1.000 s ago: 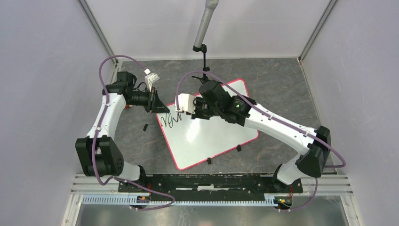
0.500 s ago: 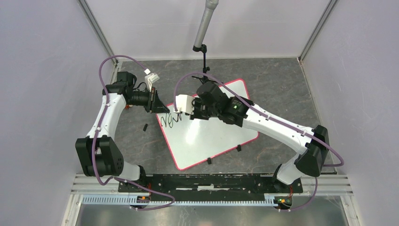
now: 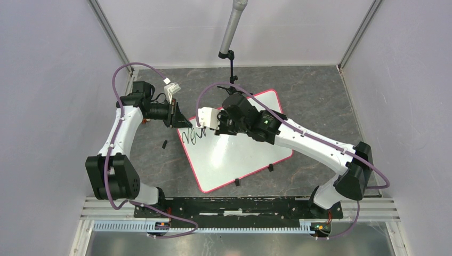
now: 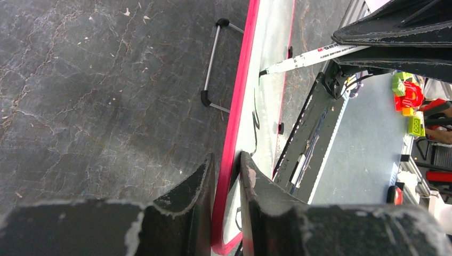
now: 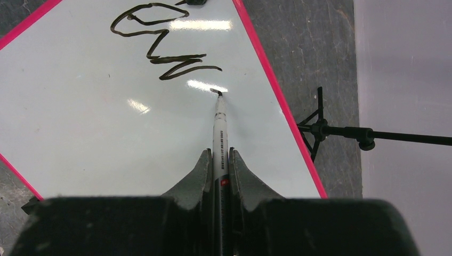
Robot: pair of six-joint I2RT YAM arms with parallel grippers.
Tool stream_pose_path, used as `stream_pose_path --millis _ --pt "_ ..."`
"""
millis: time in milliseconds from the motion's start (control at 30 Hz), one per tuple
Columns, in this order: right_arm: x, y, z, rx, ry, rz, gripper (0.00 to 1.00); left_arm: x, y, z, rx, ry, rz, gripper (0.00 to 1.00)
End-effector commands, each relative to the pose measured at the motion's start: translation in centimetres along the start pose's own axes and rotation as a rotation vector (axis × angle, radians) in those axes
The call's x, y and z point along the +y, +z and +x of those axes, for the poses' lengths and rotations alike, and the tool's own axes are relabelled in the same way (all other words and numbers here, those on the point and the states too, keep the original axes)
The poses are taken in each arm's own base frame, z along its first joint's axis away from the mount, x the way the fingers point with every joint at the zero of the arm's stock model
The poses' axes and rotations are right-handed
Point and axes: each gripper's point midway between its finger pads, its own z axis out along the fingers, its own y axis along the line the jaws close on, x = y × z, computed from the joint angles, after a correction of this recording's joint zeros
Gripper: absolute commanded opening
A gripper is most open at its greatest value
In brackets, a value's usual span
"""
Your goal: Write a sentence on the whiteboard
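Note:
The whiteboard lies tilted on the dark table, white with a pink-red rim. One short slanted line of black handwritten strokes, the sentence, sits near its left corner and shows in the right wrist view. My right gripper is shut on a white marker, whose tip touches the board just past the last stroke. My left gripper is shut on the board's pink rim at the left corner. The marker also shows in the left wrist view.
A small black tripod stand on a grey pole stands just beyond the board's far edge. A small black cap lies on the table left of the board. Black clips sit along the near rim.

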Motion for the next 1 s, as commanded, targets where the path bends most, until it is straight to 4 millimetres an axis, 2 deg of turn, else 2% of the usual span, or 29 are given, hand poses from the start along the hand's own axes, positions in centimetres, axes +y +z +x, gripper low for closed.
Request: stream_pose_path --millis 0,333,633,800,967 --pt "-1.3 -0.4 1.0 0.039 -0.003 0.057 0.0 0.0 0.5 0.6 0.029 0.01 -0.012 0.03" --pt "0.9 -0.5 1.9 0.049 -0.008 -0.015 0.0 0.0 0.5 0.7 0.03 0.01 -0.011 0.03" --pt "3.6 -0.5 3.0 0.078 -0.032 -0.087 0.0 0.0 0.5 0.7 0.029 0.012 -0.01 0.03" --pt "5.5 -0.2 2.7 0.069 -0.047 -0.144 0.0 0.0 0.6 0.8 0.032 0.011 -0.009 0.03" --pt "4.4 -0.1 0.5 0.025 -0.046 -0.122 0.0 0.0 0.6 0.9 0.033 0.014 -0.008 0.02"
